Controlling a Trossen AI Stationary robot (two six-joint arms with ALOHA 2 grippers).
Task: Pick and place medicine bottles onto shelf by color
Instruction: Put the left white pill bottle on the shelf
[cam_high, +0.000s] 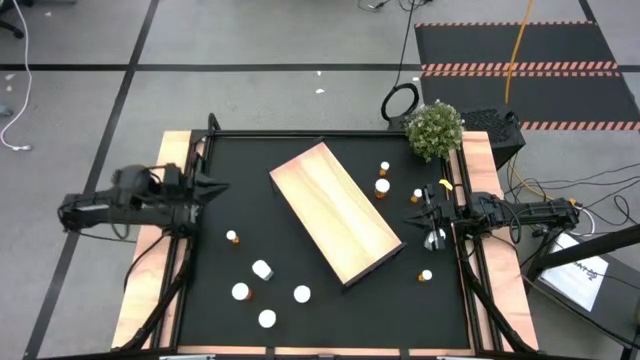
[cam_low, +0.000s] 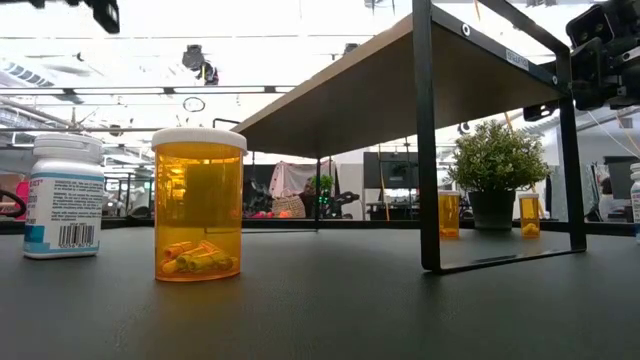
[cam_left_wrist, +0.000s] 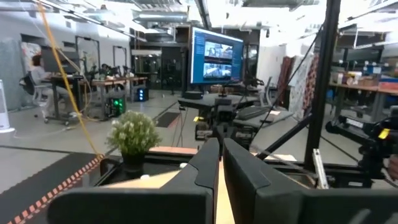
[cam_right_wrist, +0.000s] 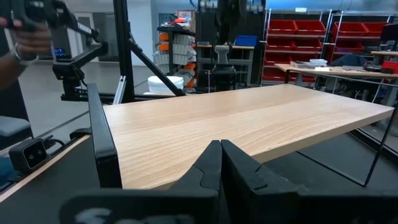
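Note:
The light-wood shelf (cam_high: 335, 213) stands aslant on its black frame in the middle of the black table; it also shows in the right wrist view (cam_right_wrist: 249, 121). Several white-capped medicine bottles stand loose near the front left (cam_high: 262, 269), and three more stand by the shelf's far right (cam_high: 382, 186). In the low view an orange bottle (cam_low: 198, 205) and a white bottle (cam_low: 65, 196) stand close by. My left gripper (cam_high: 215, 188) hovers shut at the table's left edge, raised. My right gripper (cam_high: 412, 216) is shut at the right edge and points at the shelf. Neither holds anything.
A small potted plant (cam_high: 435, 130) stands at the far right corner. One more small bottle (cam_high: 426, 275) stands near the right edge. A person's hand (cam_right_wrist: 25, 37) shows beyond the table in the right wrist view. Bare tabletop lies between the left arm and the shelf.

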